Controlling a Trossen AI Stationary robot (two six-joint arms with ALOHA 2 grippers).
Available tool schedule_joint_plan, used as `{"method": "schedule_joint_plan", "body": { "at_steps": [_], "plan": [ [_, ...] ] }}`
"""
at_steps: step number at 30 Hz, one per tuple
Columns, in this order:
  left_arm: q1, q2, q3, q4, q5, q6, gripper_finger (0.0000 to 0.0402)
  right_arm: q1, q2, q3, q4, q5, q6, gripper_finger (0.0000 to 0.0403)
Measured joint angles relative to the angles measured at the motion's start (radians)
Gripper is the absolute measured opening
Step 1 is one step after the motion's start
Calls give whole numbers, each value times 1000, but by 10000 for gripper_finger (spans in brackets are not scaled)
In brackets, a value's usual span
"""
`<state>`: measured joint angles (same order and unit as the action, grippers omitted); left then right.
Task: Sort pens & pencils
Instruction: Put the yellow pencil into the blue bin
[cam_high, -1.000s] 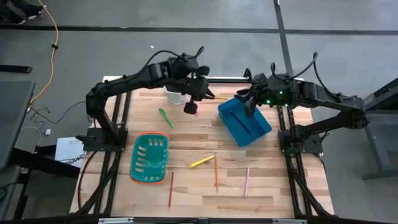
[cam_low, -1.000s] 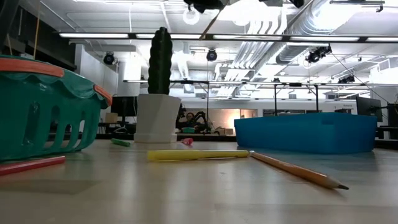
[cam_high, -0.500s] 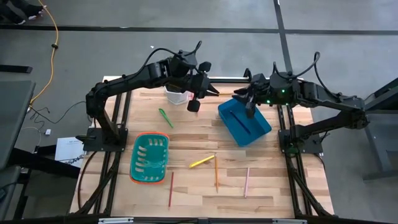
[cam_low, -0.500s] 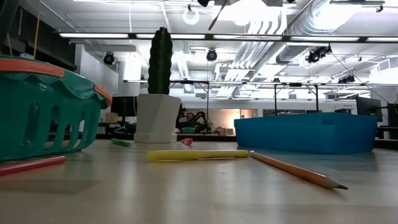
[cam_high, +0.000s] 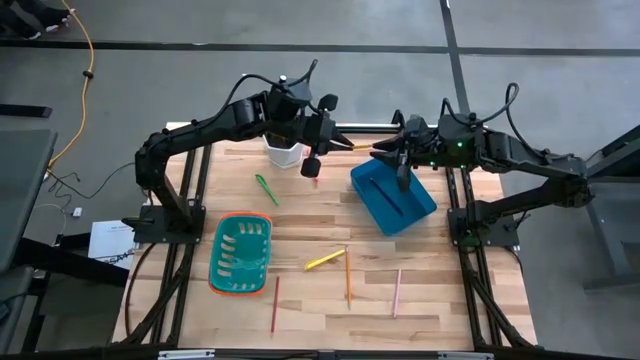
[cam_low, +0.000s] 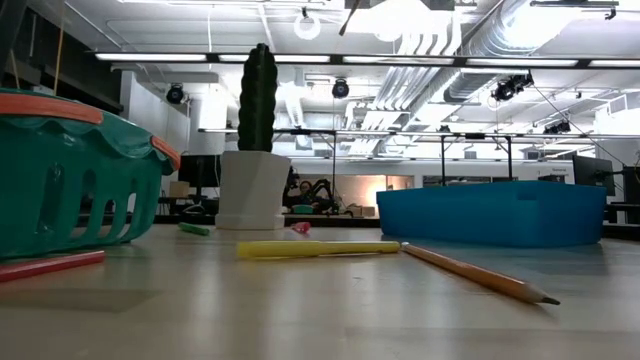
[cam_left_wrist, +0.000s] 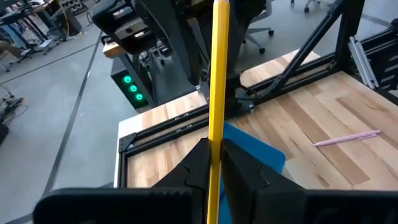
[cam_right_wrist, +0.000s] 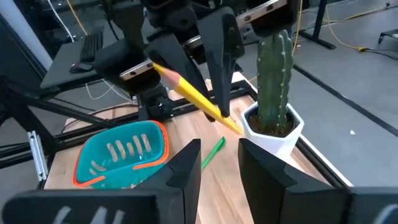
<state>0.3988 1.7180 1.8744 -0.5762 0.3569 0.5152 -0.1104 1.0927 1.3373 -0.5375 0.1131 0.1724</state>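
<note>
My left gripper (cam_high: 330, 143) hangs high over the table's far side, next to the cactus pot (cam_high: 283, 152), shut on a yellow-orange pencil (cam_left_wrist: 216, 81). The pencil points at my right gripper (cam_high: 392, 155), which is open above the blue bin's (cam_high: 393, 195) far corner. Its fingers (cam_right_wrist: 185, 167) stand just short of the pencil's sharpened tip (cam_right_wrist: 159, 68). Flat on the table lie a green pen (cam_high: 266, 188), a pink pen (cam_low: 300, 227), a yellow pen (cam_high: 324, 260), an orange pencil (cam_high: 347, 277), a dark pencil (cam_high: 275, 303) and a salmon pencil (cam_high: 397, 292). My left gripper pinches the pencil between its two fingers near its blunt end (cam_right_wrist: 225, 119). The fingers come from the table's left, slanting slightly down, and the pencil stands up across them. Most of its length sticks up from the fingertips (cam_left_wrist: 198, 163), lifted clear of the table.
A teal basket (cam_high: 242, 255) with an orange rim stands at the near left. The white pot with the green cactus (cam_right_wrist: 273, 74) stands just beside my left gripper. The blue bin sits under my right arm. Bare wood lies between the basket and the bin.
Both grippers have tipped their fingers upward and risen a little. The free end of the pencil in my left gripper has swung up and now points at my right gripper. My right gripper has also rolled a little about its own axis.
</note>
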Motion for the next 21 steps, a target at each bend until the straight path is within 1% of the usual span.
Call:
{"method": "schedule_joint_plan", "body": {
  "at_steps": [5, 11, 21],
  "plan": [
    [0, 0, 0, 0, 0, 0, 24, 0, 0, 0, 8, -14, -1, 99],
    [0, 0, 0, 0, 3, 0, 24, 0, 0, 0, 72, -44, -18, 99],
    [0, 0, 0, 0, 3, 0, 24, 0, 6, 0, 109, -81, -24, 99]
  ]
}}
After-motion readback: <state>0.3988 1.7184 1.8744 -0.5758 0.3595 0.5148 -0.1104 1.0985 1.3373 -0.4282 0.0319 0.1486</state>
